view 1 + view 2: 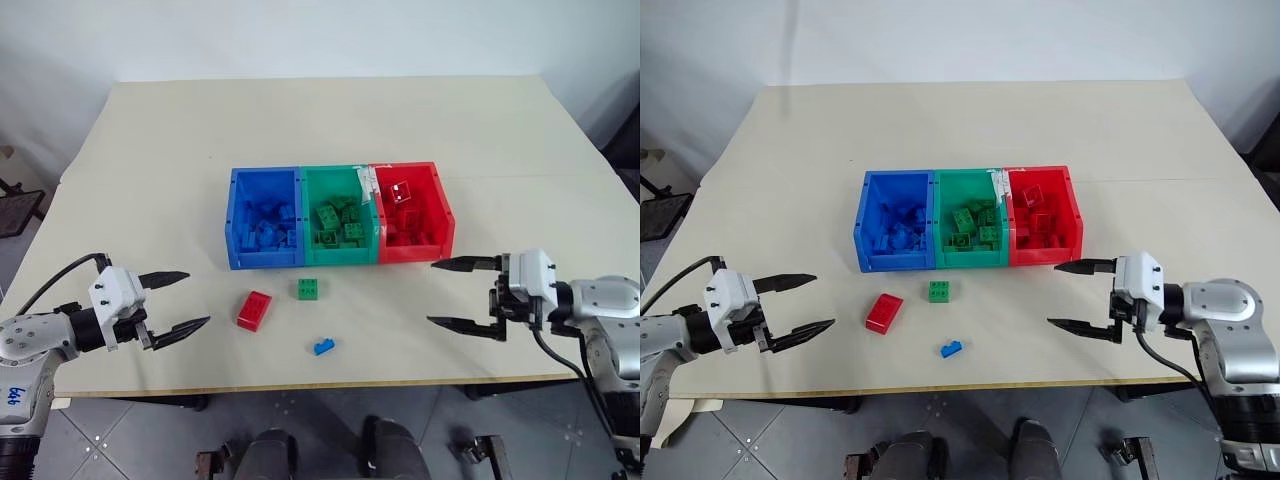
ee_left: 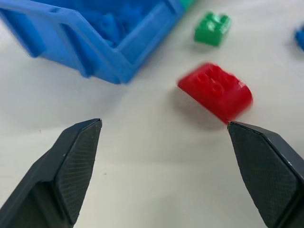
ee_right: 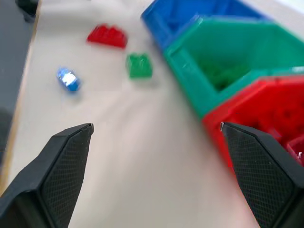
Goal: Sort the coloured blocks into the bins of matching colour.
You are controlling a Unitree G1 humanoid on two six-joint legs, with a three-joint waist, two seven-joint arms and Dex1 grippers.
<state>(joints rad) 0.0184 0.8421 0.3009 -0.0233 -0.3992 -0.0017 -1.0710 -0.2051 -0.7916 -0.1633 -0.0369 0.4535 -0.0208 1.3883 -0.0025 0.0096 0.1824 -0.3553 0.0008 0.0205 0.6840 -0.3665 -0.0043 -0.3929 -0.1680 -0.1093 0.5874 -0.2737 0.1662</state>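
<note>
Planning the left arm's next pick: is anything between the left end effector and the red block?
Nothing visible. Bare table lies between the open left end effector and the red block. The green block and blue block sit beyond it, off that line.

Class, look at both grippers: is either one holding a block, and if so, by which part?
Nothing is held. The left gripper and right gripper are both open and empty above the table.

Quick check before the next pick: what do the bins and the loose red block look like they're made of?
Bins: apparently moulded plastic, smooth with a slight sheen, thin ribbed walls. Red block: likely hard plastic, glossy, with moulded studs on top.
</note>
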